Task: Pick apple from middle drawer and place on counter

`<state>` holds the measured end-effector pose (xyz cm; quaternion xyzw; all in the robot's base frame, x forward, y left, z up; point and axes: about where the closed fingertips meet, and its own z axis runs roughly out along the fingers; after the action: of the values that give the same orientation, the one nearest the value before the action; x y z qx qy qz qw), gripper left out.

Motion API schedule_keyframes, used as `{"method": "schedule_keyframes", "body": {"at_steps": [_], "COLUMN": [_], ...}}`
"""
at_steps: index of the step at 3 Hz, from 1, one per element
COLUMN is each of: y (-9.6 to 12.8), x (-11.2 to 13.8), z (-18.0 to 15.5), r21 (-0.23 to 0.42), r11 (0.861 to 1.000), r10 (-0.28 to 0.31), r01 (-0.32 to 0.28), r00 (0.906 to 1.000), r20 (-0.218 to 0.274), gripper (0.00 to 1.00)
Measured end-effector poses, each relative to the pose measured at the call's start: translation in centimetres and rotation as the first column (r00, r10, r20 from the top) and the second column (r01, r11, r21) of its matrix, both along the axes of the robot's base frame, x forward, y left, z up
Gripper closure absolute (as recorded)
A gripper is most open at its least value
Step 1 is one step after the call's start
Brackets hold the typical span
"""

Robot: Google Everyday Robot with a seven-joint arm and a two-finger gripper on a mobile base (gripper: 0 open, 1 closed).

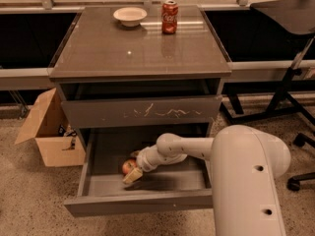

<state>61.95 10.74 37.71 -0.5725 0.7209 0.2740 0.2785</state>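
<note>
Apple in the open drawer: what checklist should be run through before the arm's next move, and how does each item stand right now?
1. Middle drawer pulled out far enough: ok, its inside is in plain view.
2. Apple located: ok, it is in the drawer, left of centre.
3. Gripper at the apple: ok, it is down inside the drawer, right against the apple's near side.
4. Apple firmly gripped: cannot tell.
5. Landing spot on the counter: ok, the bowl and the Coca-Cola can stand at the far edge, and the near part is bare.
</note>
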Motion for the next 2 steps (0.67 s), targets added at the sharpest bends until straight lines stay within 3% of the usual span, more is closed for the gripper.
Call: {"method": "schedule_keyframes", "body": {"at_steps": [1,2], "y": [-0.1,-0.7], "x": [-0.1,-0.1], "z": [0.2,1.9], "r21": [0.010,0.048], "r11": [1.000,0.998], "r10": [0.011,0.025], "r01": [-0.011,-0.028], "r00": [0.9999,0.9984], "r20": [0.012,0.051], "gripper": [0.54,0.78]}}
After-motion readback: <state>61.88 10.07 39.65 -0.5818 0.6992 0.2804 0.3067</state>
